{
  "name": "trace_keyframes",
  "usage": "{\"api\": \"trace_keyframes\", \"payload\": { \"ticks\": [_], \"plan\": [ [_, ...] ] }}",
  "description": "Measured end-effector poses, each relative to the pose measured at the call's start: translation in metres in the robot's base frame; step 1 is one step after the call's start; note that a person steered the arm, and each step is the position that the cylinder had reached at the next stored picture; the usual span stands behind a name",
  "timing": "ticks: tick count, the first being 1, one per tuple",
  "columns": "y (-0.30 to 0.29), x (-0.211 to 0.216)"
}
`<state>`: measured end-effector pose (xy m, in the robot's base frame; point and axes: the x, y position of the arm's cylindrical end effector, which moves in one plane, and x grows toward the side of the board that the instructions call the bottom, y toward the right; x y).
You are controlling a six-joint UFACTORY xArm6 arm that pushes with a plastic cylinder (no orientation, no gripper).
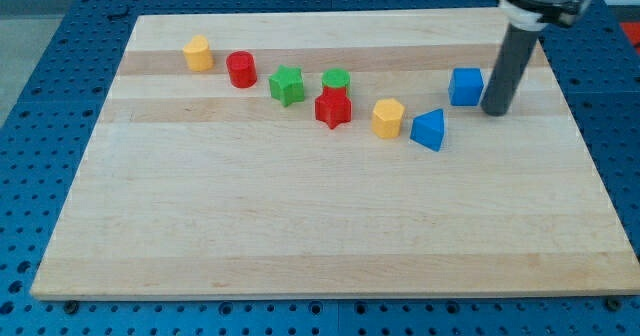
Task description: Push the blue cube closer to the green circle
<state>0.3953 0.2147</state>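
Note:
The blue cube (466, 86) sits on the wooden board (300, 226) at the upper right. My tip (496, 111) stands just to the cube's right, almost touching it. The green circle (336, 79) is a short cylinder well to the cube's left, near the board's upper middle, with the red star (333, 109) right below it.
A green star (287, 85) lies left of the green circle. A red cylinder (241, 69) and a yellow block (198, 53) lie further left. A yellow hexagon block (388, 118) and a blue triangle (429, 130) lie between the green circle and the cube, lower down.

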Motion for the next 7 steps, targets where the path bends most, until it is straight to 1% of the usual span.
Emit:
{"api": "trace_keyframes", "payload": {
  "ticks": [1, 2, 3, 4, 5, 6, 7],
  "plan": [
    [0.013, -0.017],
    [0.0, -0.039],
    [-0.032, -0.042],
    [-0.037, -0.031],
    [-0.021, -0.026],
    [-0.026, -0.024],
    [-0.052, -0.024]
  ]
}}
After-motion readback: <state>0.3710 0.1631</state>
